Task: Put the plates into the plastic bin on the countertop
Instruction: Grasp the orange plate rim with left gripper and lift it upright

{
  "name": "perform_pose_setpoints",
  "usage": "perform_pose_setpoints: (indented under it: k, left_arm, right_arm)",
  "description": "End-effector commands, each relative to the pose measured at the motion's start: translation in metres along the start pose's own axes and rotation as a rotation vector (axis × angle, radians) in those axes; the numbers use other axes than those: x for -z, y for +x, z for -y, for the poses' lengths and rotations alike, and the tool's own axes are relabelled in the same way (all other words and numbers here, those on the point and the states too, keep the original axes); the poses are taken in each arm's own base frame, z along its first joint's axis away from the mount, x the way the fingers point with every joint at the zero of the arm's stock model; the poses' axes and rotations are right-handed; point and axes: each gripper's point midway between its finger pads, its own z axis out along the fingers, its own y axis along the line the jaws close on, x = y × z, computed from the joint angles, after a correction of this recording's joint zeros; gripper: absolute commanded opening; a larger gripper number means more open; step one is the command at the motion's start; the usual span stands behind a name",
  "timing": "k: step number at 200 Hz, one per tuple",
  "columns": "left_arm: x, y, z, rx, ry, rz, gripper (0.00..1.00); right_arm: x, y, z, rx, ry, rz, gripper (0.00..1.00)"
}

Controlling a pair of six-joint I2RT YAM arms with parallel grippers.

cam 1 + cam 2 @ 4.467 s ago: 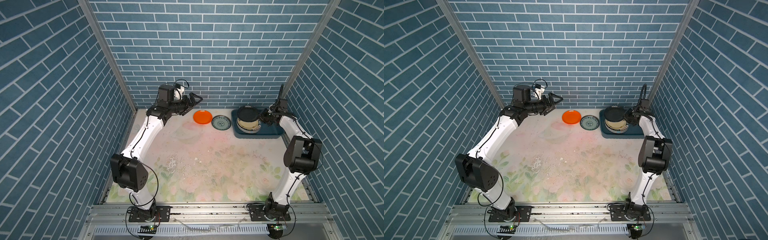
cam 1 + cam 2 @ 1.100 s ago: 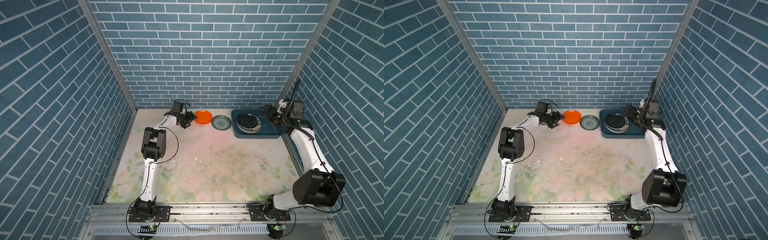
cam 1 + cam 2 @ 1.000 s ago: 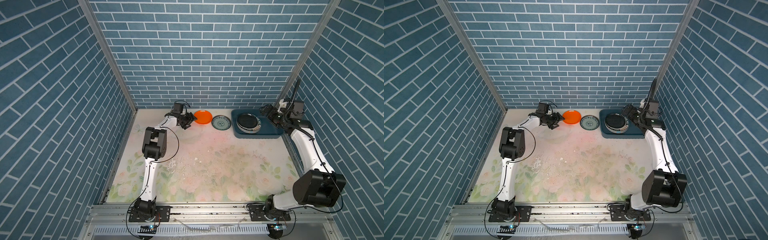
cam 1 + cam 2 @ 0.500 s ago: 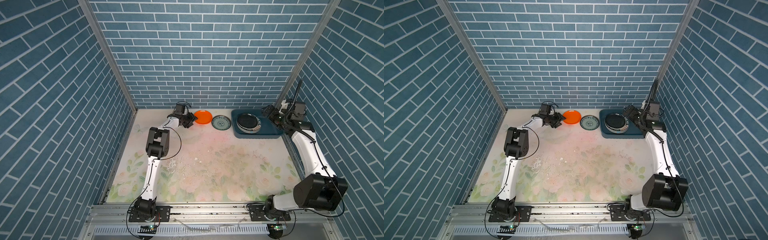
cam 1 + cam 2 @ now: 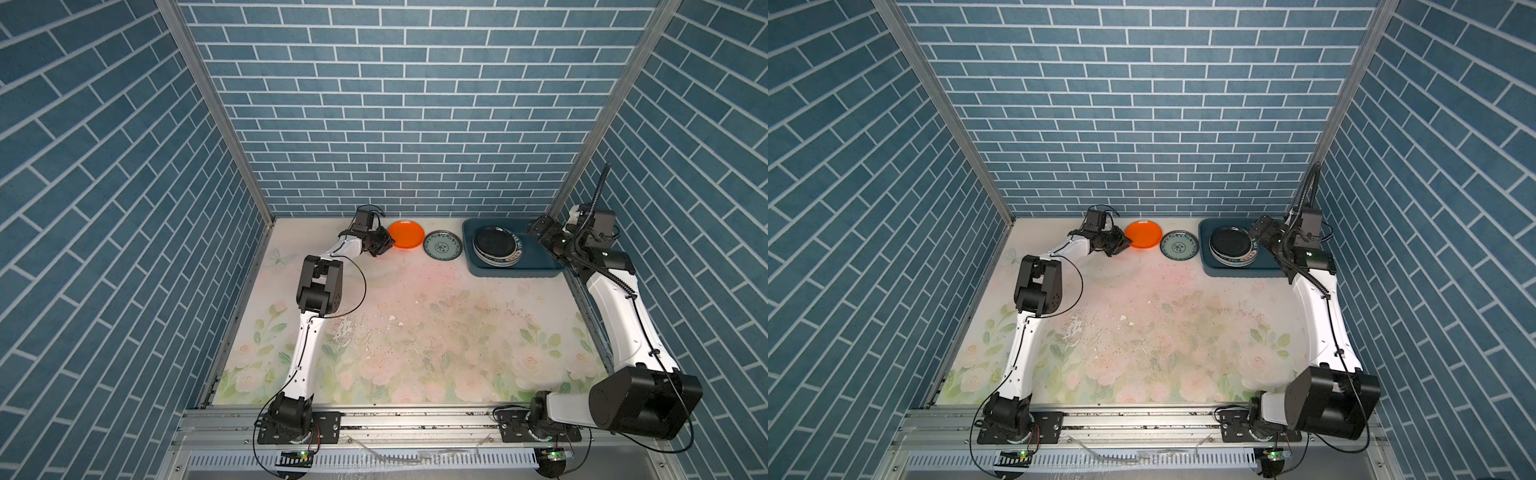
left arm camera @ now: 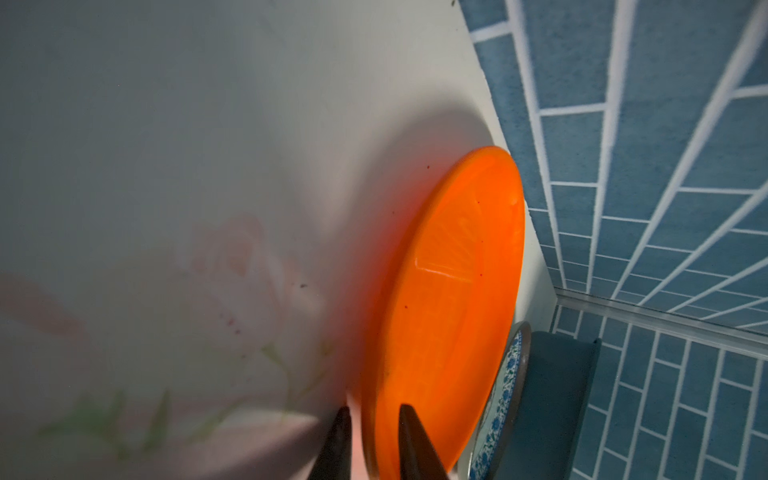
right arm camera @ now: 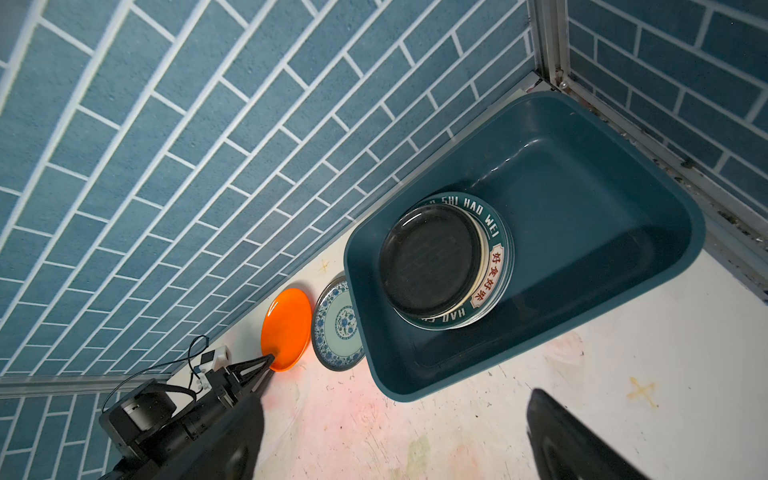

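An orange plate (image 5: 406,234) (image 5: 1143,234) lies on the countertop (image 5: 436,324) by the back wall. My left gripper (image 5: 387,244) (image 6: 372,409) is shut on its near-left rim, one finger above and one below. Beside it lies a teal-patterned plate (image 5: 442,246) (image 7: 338,324). The dark blue plastic bin (image 5: 515,272) (image 7: 602,166) sits in the back right corner. It holds a stack of plates with a black plate (image 7: 432,257) on top of lettered-rim ones. My right gripper (image 5: 542,232) (image 7: 392,395) hangs open and empty over the bin's right end.
The tiled back wall (image 5: 395,124) stands right behind the plates and the bin. A metal corner post (image 7: 548,37) rises by the bin's far corner. Crumbs and scuffs (image 5: 374,328) speckle the middle of the countertop.
My left gripper's jaws have narrowed onto the orange plate's rim. Earlier, the right arm drew back from the bin, leaving the black plate on the stack.
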Motion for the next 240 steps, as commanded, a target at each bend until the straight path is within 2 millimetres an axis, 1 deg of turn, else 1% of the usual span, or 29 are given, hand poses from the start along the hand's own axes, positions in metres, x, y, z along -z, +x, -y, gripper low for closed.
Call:
perform_pose_setpoints:
  k: [1,40,70,98,125,147,172,206,223,240]
  left_arm:
    - [-0.012,0.009,-0.025,0.027,-0.066,-0.027,0.13]
    - [-0.005,0.006,-0.014,0.014,-0.046,-0.018,0.0]
    - [0.002,0.005,-0.002,0.009,-0.015,-0.018,0.0]
    - [0.015,0.001,0.015,0.038,0.041,-0.002,0.0]
    - [0.035,-0.004,0.031,0.056,0.075,0.01,0.0]
    - [0.053,-0.004,0.045,0.048,0.096,0.016,0.0]
    - [0.074,-0.002,0.06,0.041,0.125,0.015,0.0]
    - [0.099,0.008,0.077,0.025,0.15,-0.003,0.0]
    - [0.111,0.014,0.085,0.007,0.167,-0.014,0.0]
    - [0.12,0.023,0.089,-0.007,0.166,-0.034,0.0]
  right_arm:
    - [0.007,0.004,0.004,-0.027,0.02,0.002,0.98]
    - [0.007,0.007,0.003,-0.03,0.014,-0.004,0.99]
    - [0.011,0.007,0.006,-0.037,0.021,0.013,0.98]
    - [0.01,0.008,0.005,-0.036,0.013,0.011,0.99]
    - [0.003,0.011,0.0,-0.046,-0.027,-0.005,0.99]
    - [-0.004,0.011,-0.004,-0.056,-0.058,-0.015,0.99]
    - [-0.011,0.011,-0.014,-0.048,-0.106,-0.026,0.97]
    - [-0.023,0.015,-0.029,-0.037,-0.165,-0.063,0.97]
    - [-0.031,0.018,-0.042,-0.021,-0.202,-0.086,0.98]
    - [-0.04,0.024,-0.051,-0.011,-0.213,-0.107,0.99]
